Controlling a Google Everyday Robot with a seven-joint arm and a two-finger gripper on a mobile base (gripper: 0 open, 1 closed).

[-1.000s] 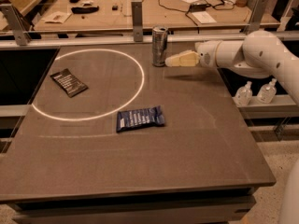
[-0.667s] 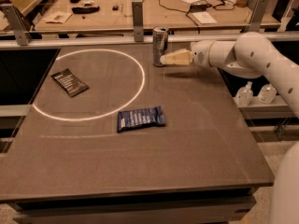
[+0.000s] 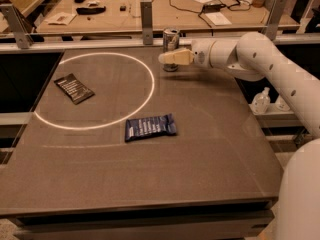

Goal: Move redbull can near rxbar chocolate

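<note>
We see the slim silvery-grey metal redbull can standing upright near the far edge of the dark grey table, just outside the white painted ring. Our cream-coloured gripper sits right against the can's lower half; we cannot tell how wide it is open or whether it grips. The flat black rxbar chocolate wrapper lies well apart inside the ring, and the blue rectangular wrapper lies nearer us.

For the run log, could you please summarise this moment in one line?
end effector: at redbull can, far edge | rxbar chocolate: left, inside circle
</note>
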